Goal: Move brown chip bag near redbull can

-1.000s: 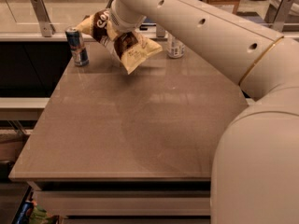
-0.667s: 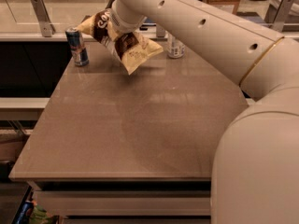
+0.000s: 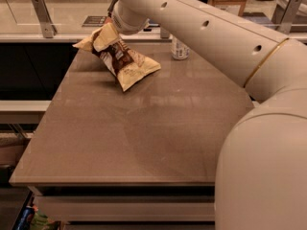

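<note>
The brown chip bag [image 3: 122,59] has a dark brown centre and pale yellow ends. It is tilted over the table's back left part, upper end at the gripper, lower right end close to the tabletop. My gripper [image 3: 111,31] is at the bag's upper end, under the white wrist, and is open. The redbull can does not show; the place where it stood at the back left is bare below the bag's left end.
A pale bottle [image 3: 180,49] stands at the table's back edge, right of the bag. The brown table [image 3: 144,138] reaches to the front. A counter with metal posts [image 3: 43,16] runs behind it. My white arm [image 3: 249,104] fills the right side.
The gripper has opened, and the bag has moved to the left and a little lower. The can, which showed at the back left before, is now gone from its place.
</note>
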Robot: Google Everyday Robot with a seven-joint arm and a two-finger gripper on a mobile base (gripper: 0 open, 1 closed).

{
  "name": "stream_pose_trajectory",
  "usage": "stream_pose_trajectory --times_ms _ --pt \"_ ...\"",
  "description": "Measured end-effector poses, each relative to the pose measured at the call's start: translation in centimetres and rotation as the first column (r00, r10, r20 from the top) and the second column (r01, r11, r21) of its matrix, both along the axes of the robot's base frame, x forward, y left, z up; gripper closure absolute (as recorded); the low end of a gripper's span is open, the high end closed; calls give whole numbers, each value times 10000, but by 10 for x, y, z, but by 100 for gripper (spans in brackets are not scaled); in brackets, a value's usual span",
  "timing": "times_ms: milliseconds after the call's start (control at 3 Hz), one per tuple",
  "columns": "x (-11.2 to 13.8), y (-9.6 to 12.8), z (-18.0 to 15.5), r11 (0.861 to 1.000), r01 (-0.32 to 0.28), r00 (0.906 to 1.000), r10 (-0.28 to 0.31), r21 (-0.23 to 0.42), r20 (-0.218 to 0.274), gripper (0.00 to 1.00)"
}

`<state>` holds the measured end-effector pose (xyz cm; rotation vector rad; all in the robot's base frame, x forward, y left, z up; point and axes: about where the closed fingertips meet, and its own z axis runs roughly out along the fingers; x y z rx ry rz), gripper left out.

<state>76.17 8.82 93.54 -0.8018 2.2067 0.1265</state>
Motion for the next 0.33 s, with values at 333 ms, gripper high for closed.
stream_pose_trajectory --times_ms 333 --pt "0 0 0 10000 -1 10000 1 0 -1 0"
